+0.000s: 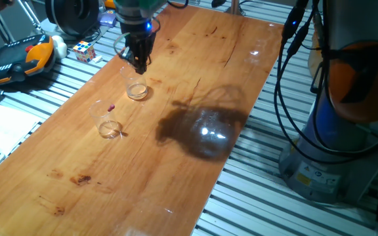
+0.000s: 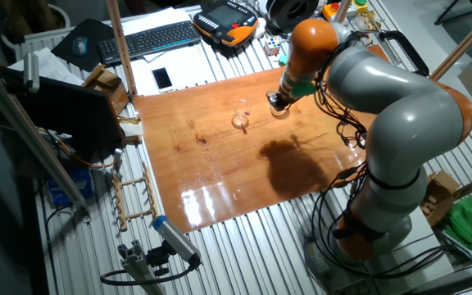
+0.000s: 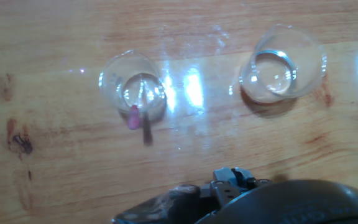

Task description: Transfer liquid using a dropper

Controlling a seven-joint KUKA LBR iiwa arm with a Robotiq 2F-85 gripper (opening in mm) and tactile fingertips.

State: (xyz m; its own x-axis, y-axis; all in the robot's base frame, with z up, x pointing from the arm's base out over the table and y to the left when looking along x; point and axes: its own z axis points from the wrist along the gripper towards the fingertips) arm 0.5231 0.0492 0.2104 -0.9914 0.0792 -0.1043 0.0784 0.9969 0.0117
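Note:
Two small clear cups stand on the wooden table. The nearer cup [image 1: 109,126] holds the dropper [image 1: 111,109], thin and clear with a magenta end, which leans on its rim. In the hand view this cup [image 3: 114,74] is at the left with the dropper [image 3: 134,116] in it. The other cup [image 1: 137,91] [image 3: 283,65] holds a shallow layer of clear liquid [image 3: 274,73]. My gripper [image 1: 140,65] [image 2: 276,102] hangs just above this second cup. Its black fingers look pressed together and hold nothing.
The wooden table [image 1: 176,164] has a dark arm shadow [image 1: 202,131] at its middle. A Rubik's cube [image 1: 84,50] and an orange-black teach pendant [image 1: 15,56] lie beyond the left edge. Cables [image 1: 287,98] and the robot base [image 1: 333,164] stand to the right.

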